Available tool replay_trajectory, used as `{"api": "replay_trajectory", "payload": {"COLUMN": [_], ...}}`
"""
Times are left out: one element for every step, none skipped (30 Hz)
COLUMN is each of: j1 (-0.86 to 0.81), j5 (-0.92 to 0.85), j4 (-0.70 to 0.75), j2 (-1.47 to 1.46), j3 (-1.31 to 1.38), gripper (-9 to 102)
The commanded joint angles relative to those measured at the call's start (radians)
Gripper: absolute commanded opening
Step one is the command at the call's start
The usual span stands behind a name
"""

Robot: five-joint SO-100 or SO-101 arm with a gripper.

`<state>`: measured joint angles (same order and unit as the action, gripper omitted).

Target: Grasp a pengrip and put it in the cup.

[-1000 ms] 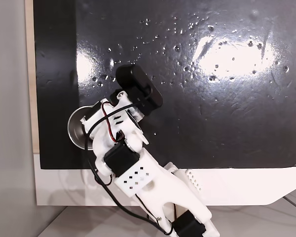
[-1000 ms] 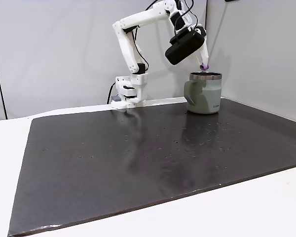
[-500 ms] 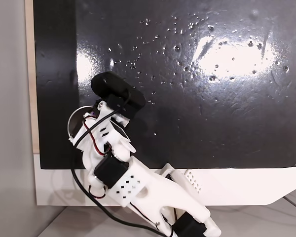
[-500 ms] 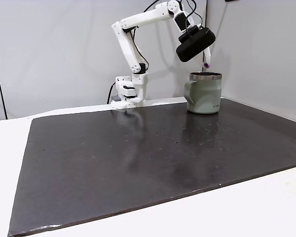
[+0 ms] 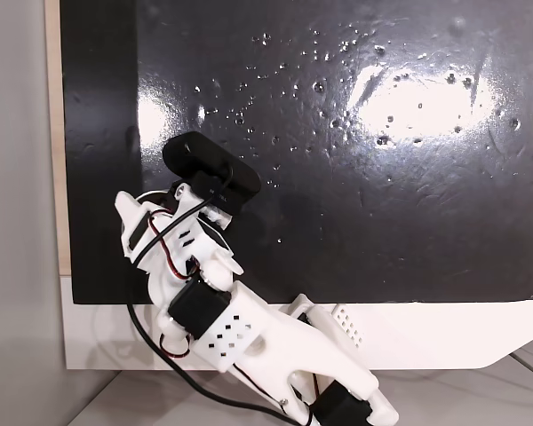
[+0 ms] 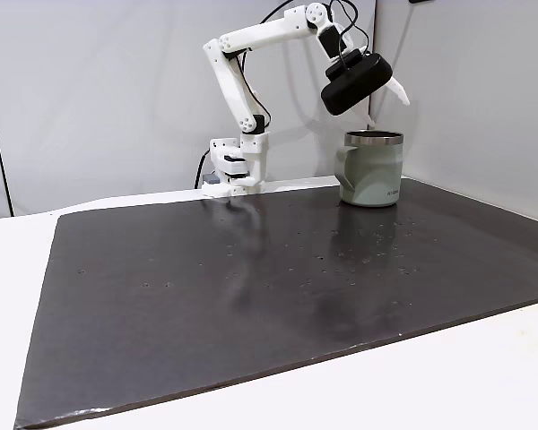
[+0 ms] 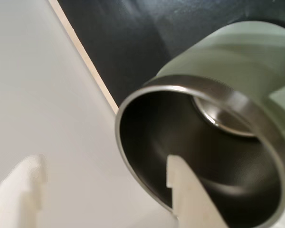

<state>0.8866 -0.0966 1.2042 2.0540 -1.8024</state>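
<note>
Stainless steel fills our wrist view: the cup (image 7: 204, 156) sits directly beneath the hand (image 7: 104, 183), its polished rim and dark interior open to us, with the pale green outer wall toward 1 o'clock. The two white fingers (image 7: 183, 190) are spread apart with nothing between them. In the side fixed view the hand (image 6: 387, 100) hangs just above the cup (image 6: 372, 168), one finger angled out toward the lower right.

We see no purple pengrip in any view. Our judgement is that it lies inside the cup, though the visible stretch of the interior shows only the reflective base; part of the floor is hidden behind the cup's rim, so we cannot confirm this.

Handling note, by judgement: a small ribbed rubber sleeve should be very light, soft and grippy, and should squash slightly rather than slip. We would pinch it across its middle, on the ribs.

In the top-down fixed view the arm (image 5: 249, 337) covers the cup near the 8 o'clock corner of the black mat (image 5: 382, 177) on the table (image 6: 484, 376).
</note>
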Motion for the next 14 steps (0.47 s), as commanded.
{"api": "replay_trajectory", "payload": {"j1": [-0.008,-0.008,-0.008,-0.008,-0.008,-0.008,-0.008,-0.009,-0.009,-0.009,-0.009,-0.011,-0.011,-0.011], "j5": [0.014,0.014,0.014,0.014,0.014,0.014,0.014,0.014,0.014,0.014,0.014,0.012,0.012,0.011], "j4": [-0.037,-0.037,-0.038,-0.038,-0.040,-0.041,-0.043,-0.043,-0.044,-0.046,-0.046,-0.048,-0.048,-0.048], "j2": [0.023,0.023,0.023,0.023,0.021,0.021,0.021,0.021,0.021,0.020,0.020,0.020,0.020,0.020], "j3": [0.012,0.012,0.012,0.012,0.012,0.012,0.012,0.012,0.012,0.012,0.012,0.012,0.012,0.012], "gripper": [34,34,34,34,34,34,34,34,34,34,34,34,34,34]}}
